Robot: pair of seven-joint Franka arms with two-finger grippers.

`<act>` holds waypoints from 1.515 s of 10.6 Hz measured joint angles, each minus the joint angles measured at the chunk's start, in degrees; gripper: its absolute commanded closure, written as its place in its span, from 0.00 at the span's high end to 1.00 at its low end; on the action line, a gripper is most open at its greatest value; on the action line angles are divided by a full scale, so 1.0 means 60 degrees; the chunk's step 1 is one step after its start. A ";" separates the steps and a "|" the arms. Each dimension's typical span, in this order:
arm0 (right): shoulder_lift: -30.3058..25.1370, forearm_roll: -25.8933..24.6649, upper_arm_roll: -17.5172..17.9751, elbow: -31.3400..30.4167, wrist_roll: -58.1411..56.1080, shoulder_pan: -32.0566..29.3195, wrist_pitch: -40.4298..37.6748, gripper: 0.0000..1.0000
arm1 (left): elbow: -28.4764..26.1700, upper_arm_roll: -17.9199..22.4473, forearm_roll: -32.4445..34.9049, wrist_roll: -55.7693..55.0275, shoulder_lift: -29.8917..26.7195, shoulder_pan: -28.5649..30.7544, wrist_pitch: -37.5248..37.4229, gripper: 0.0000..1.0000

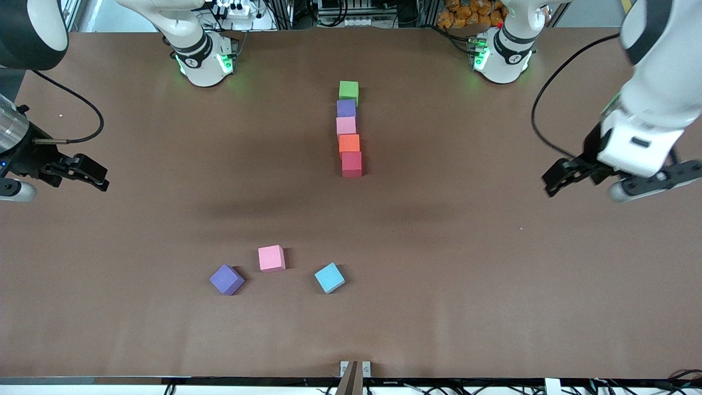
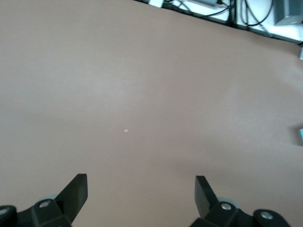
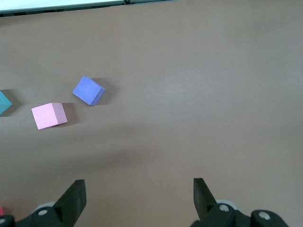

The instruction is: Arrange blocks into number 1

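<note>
Five blocks stand in a straight column mid-table: green (image 1: 349, 90) nearest the bases, then purple (image 1: 346, 108), pink (image 1: 346, 125), orange (image 1: 349, 144) and red (image 1: 351, 163). Three loose blocks lie nearer the front camera: a pink one (image 1: 271, 258) (image 3: 49, 115), a purple one (image 1: 227, 279) (image 3: 89, 90) and a light blue one (image 1: 329, 277) (image 3: 4, 102). My left gripper (image 1: 551, 185) (image 2: 141, 182) hangs open and empty over bare table at the left arm's end. My right gripper (image 1: 101, 180) (image 3: 139, 184) hangs open and empty over bare table at the right arm's end.
The two arm bases (image 1: 205, 57) (image 1: 502, 55) stand at the table's back edge. Black cables loop from both wrists. A small bracket (image 1: 355, 373) sits at the table's front edge. Brown table surface (image 1: 493, 274) spreads wide around the blocks.
</note>
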 measured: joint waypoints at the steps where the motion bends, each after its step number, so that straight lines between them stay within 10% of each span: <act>1: 0.0000 0.0000 -0.0011 0.0001 0.0000 -0.0003 -0.0004 1.00 | 0.0172 0.0151 0.0000 0.0500 -0.0089 0.0026 -0.0228 1.00; 10: 0.0001 0.0000 -0.0018 0.0002 0.0000 -0.0011 -0.0006 1.00 | -0.0235 0.2223 -0.1020 0.1923 -0.0564 -0.1067 -0.0628 1.00; 16: 0.0001 0.0000 -0.0020 0.0001 0.0000 -0.0051 -0.0018 1.00 | -0.0254 0.2275 -0.1061 0.2984 -0.0655 -0.1126 -0.1013 1.00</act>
